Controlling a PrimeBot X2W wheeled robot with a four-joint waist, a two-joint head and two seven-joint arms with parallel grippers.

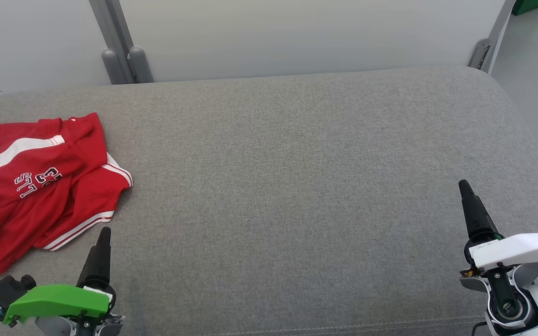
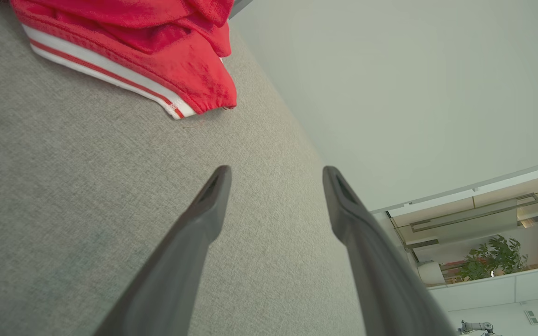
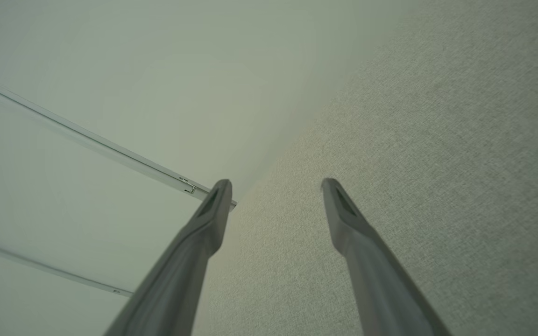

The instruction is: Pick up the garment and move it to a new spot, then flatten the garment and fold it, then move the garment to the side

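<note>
From my seat at the controls, the red garment lies at about nine o'clock in the head view, on the left end of the grey cushion, and it runs off that view's left edge. It is rumpled, not flat. A broad white band crosses its upper part, some lettering sits folded near its middle, and a white-striped hem faces five o'clock.

The left gripper is at seven o'clock in the head view under a green cover, with one dark finger pointing toward twelve. The garment's striped hem is near that finger, toward eleven o'clock of it, but the two are apart. In the left wrist view I see both fingers spread wide with only grey fabric between them, so this hand is released and grips nothing. The hem corner lies toward eleven o'clock from the fingertips there. A potted plant shows far off at four o'clock.

At eleven o'clock in the head view a grey metal post stands behind the cushion, against a pale wall.

The right gripper is at four o'clock in the head view under a white cover, well apart from the garment. Its fingers stand wide apart too, with nothing held.
</note>
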